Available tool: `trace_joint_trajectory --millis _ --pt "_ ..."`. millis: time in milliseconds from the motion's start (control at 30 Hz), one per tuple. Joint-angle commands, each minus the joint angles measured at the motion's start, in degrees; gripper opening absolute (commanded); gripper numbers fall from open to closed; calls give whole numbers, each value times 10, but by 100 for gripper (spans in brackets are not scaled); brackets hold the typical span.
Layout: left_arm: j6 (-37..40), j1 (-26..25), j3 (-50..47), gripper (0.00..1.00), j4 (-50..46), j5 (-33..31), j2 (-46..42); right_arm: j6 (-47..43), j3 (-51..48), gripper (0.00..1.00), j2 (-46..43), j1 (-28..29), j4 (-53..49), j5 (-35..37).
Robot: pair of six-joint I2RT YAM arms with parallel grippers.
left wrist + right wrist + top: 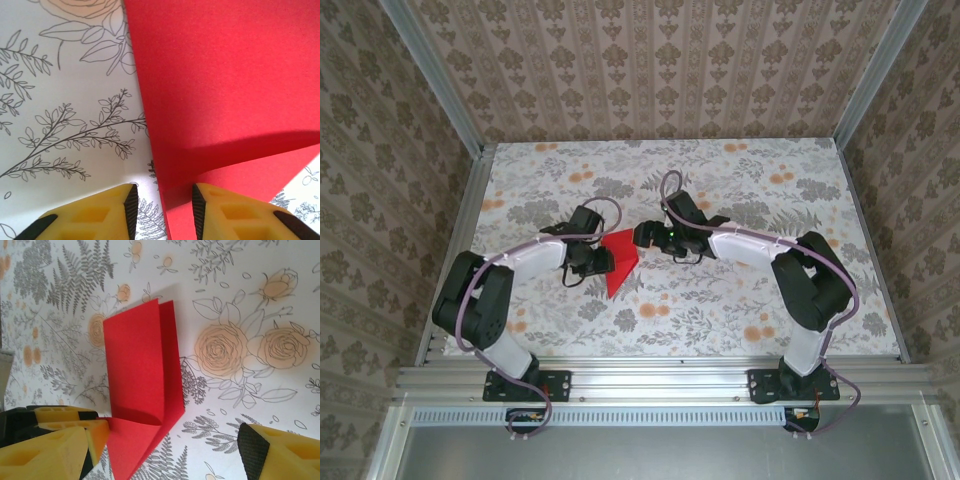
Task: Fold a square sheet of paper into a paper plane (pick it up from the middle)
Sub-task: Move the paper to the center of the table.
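Observation:
The red sheet of paper (620, 263) lies part-folded on the table's middle, one flap laid over the rest and curling up near its lower end (135, 365). My left gripper (596, 259) sits at the sheet's left edge. In the left wrist view the sheet's edge (225, 75) runs between the two pads, which stand apart around it with a gap on both sides (163, 205). My right gripper (645, 237) hovers at the sheet's upper right, open wide (170, 445), with the sheet untouched.
The floral tablecloth (740, 300) covers the table. Patterned walls with metal posts close it in at the left, back and right. A metal rail (650, 380) runs along the near edge by the arm bases.

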Motion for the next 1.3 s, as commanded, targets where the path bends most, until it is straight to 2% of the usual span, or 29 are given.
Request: trace_joint_trajectory --millis 0,300,567,1000,1100,1267 --pt "10 -3 18 34 -18 -12 15 20 -15 78 -3 2 20 -28" --pt "7 -3 21 33 -19 -18 26 54 4 56 68 27 67 -108" --pt "7 -3 21 32 -21 -16 26 67 11 51 92 31 63 -101" --pt "7 -3 18 32 -20 -15 26 119 6 41 134 32 161 -150" --pt "5 -3 19 32 -20 -14 24 124 7 35 138 34 169 -154" --pt "1 -3 22 32 -21 -9 11 123 5 16 136 36 165 -141"
